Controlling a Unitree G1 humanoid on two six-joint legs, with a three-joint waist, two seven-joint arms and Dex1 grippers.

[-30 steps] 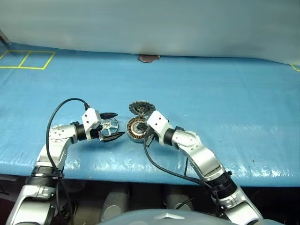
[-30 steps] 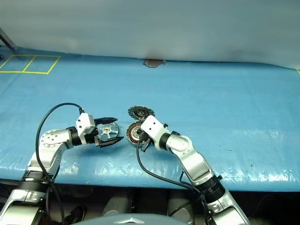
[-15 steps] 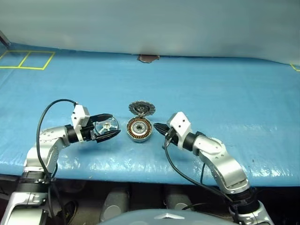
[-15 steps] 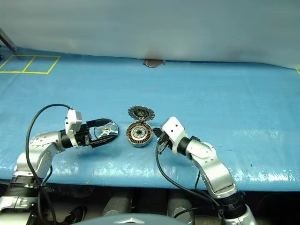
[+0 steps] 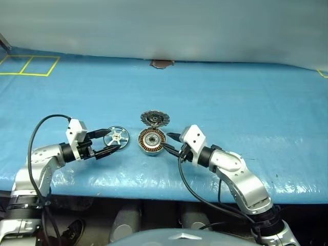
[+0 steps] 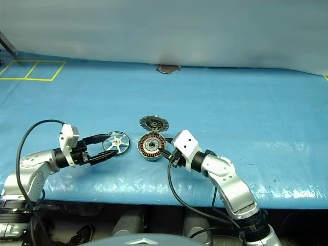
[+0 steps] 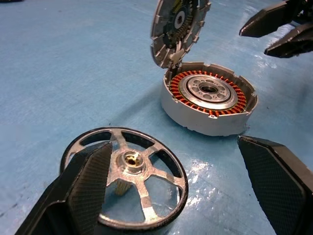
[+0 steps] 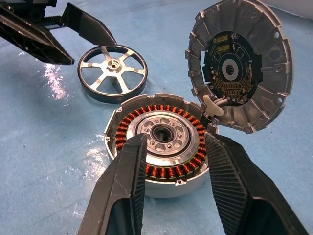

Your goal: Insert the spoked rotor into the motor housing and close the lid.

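The spoked rotor [image 7: 124, 185] looks like stiff, light, polished metal, likely slippery, so a pinch across its thin rim seems the safest hold. It lies flat on the blue surface [image 5: 246, 97], just left of the motor housing [image 5: 152, 142], whose lid [image 5: 155, 118] stands hinged open at the far edge. The left gripper [image 5: 109, 140] is spread wide, its fingertips at the rotor's near side, not clamped. The right gripper [image 5: 173, 143] is partly open and empty, close beside the housing's right.

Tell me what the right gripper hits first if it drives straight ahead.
Most likely the motor housing: the right gripper points right at its near wall, with open jaws either side of it.
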